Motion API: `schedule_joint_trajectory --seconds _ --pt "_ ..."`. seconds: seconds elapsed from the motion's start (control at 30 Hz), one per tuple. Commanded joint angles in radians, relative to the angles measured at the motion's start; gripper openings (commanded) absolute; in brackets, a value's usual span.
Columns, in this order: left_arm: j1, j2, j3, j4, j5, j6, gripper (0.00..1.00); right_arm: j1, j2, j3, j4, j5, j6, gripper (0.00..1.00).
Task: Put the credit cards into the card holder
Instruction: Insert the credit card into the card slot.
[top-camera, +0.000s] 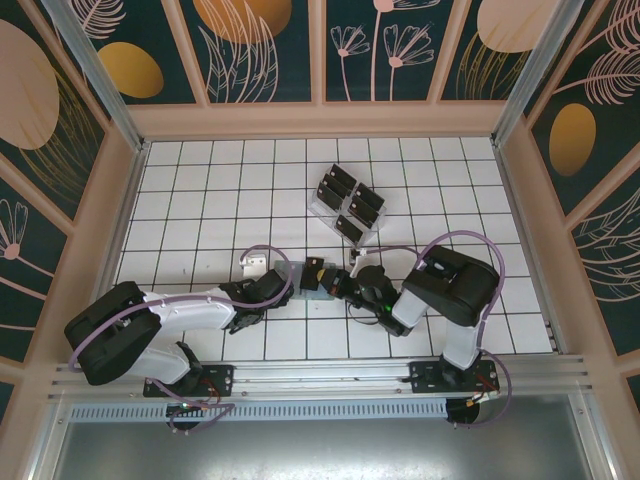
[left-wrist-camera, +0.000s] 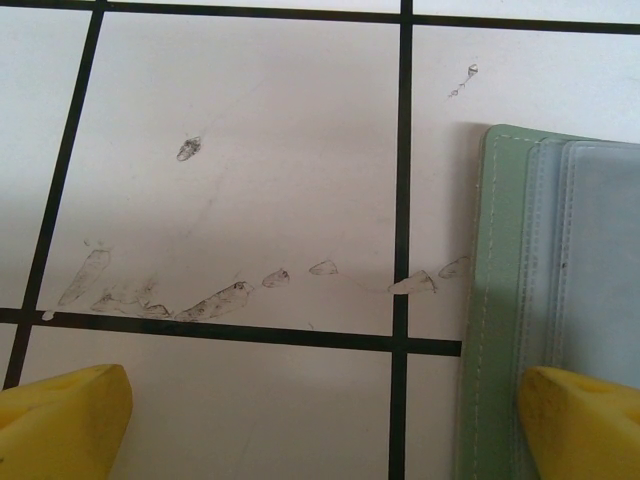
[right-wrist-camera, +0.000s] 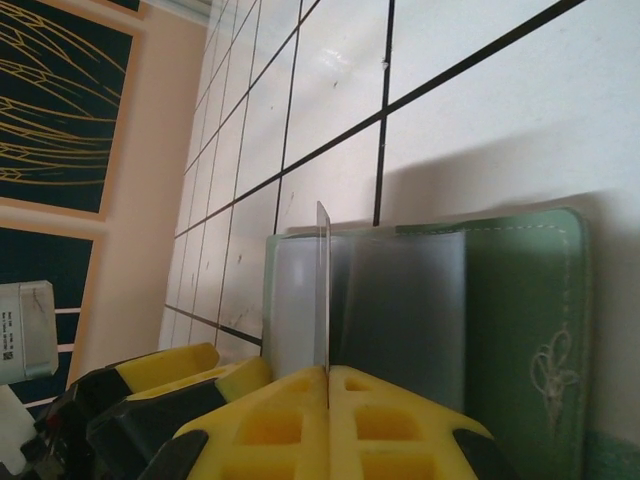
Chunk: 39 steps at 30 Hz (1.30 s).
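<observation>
The wallet lies open near the middle of the counter, with the rack of spare cards at about 1 o'clock from it. The right hand comes in from the wallet's 3 o'clock side. Its fingers are pressed together on one card, which stands on edge over the clear sleeves. The left hand sits at the wallet's 9 o'clock side, spread wide. One fingertip is over the wallet's clear sleeve and the other rests on bare tile. Whether that fingertip presses down cannot be told.

The main risk is a missed slot. The card reaches the sleeves edge-first, so a small tilt could land its corner on a sleeve lip instead of inside the pocket. It would then skate across the plastic. The hand also grips only a narrow strip of the card. Resistance at the lip could therefore swing the card between the fingers or pop it free.

The wallet itself is probably light and looks barely pinned. A push from the card could slide it toward 9 o'clock or fold a sleeve over.
</observation>
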Motion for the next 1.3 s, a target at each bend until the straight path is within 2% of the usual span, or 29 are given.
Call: schedule_joint_trajectory --seconds 0.0,0.73,1.27 --pt "0.004 0.002 -0.033 -0.051 0.013 -0.001 0.98 0.011 0.019 0.015 0.040 -0.003 0.008 0.00" --pt "0.004 0.001 -0.040 -0.047 0.013 -0.001 0.99 0.034 0.031 -0.029 0.073 0.000 0.084 0.00" --pt "0.004 -0.002 -0.036 -0.050 0.012 -0.001 0.99 0.034 0.072 -0.027 0.077 -0.042 0.165 0.00"
